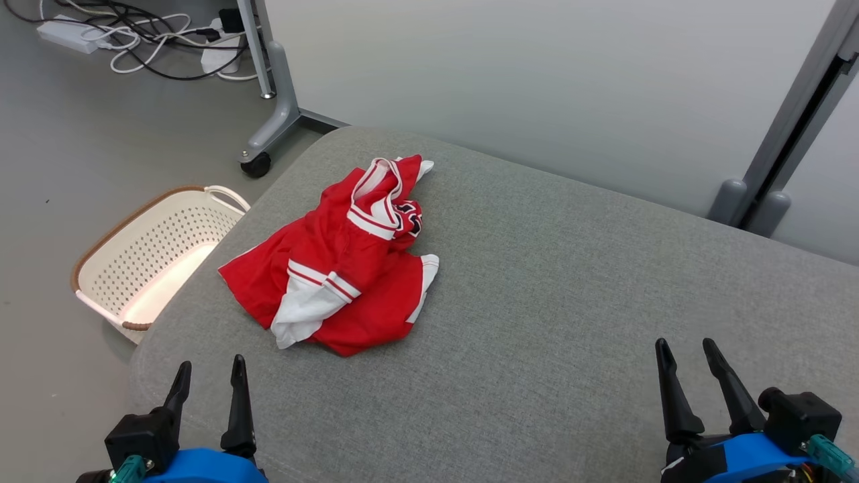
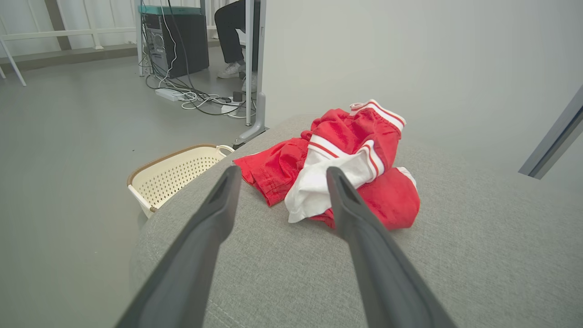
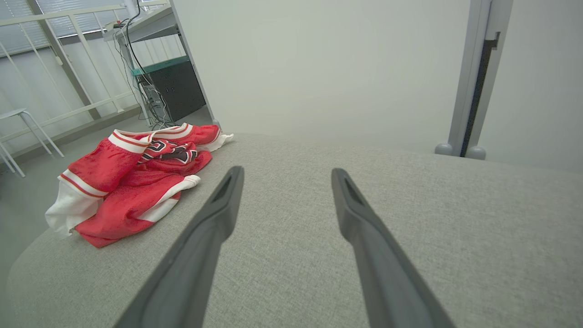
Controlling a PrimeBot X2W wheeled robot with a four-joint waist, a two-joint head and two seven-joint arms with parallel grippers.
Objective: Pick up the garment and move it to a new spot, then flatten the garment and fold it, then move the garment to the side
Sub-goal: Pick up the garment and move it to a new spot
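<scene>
The garment [image 1: 342,261] is a red sports piece with white trim, lying crumpled on the left part of the grey padded table [image 1: 570,282]. My left gripper [image 1: 209,367] is open near the table's front left edge, well short of the cloth. My right gripper [image 1: 684,347] is open at the front right, far from it. In the left wrist view the garment [image 2: 346,168] lies just beyond the fingertips [image 2: 226,177]. Seen from the right wrist, the garment [image 3: 132,182] sits off to the left of that gripper [image 3: 284,175].
A cream perforated laundry basket [image 1: 144,258] stands on the floor beside the table's left edge. Cables and a power strip [image 1: 134,37] lie on the floor by a grey wheeled stand [image 1: 272,107]. A pale partition [image 1: 537,74] runs behind the table. A person's legs [image 2: 234,38] show by a desk.
</scene>
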